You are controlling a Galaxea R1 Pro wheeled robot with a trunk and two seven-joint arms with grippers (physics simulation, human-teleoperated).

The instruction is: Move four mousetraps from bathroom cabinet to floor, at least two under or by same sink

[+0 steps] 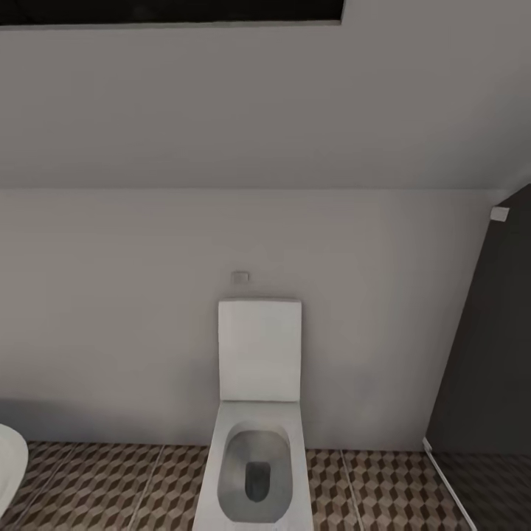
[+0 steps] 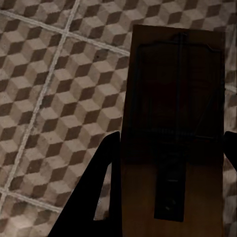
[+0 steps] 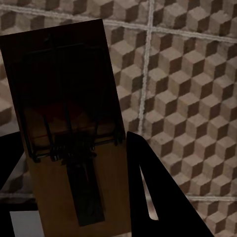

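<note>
Above the cube-patterned tile bathroom floor (image 2: pixel 44 98), we carry two flat brown wooden mousetraps, one (image 2: pixel 173 133) clenched in our left tool (image 2: pixel 170 148), one (image 3: pixel 69 128) in our right tool (image 3: pixel 74 163); neither is placed yet.

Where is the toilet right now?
In the head view the toilet stands low at centre against the pale wall, lid raised, on the cube-patterned floor; a dark panel is off to the right.

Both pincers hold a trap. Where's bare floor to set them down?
Head view: bare tile between the toilet and a white rim at the left edge; more between the toilet and the dark panel on the right. Tightest right beside the toilet. Wrist views show bare tile beyond the left trap and right trap.
</note>
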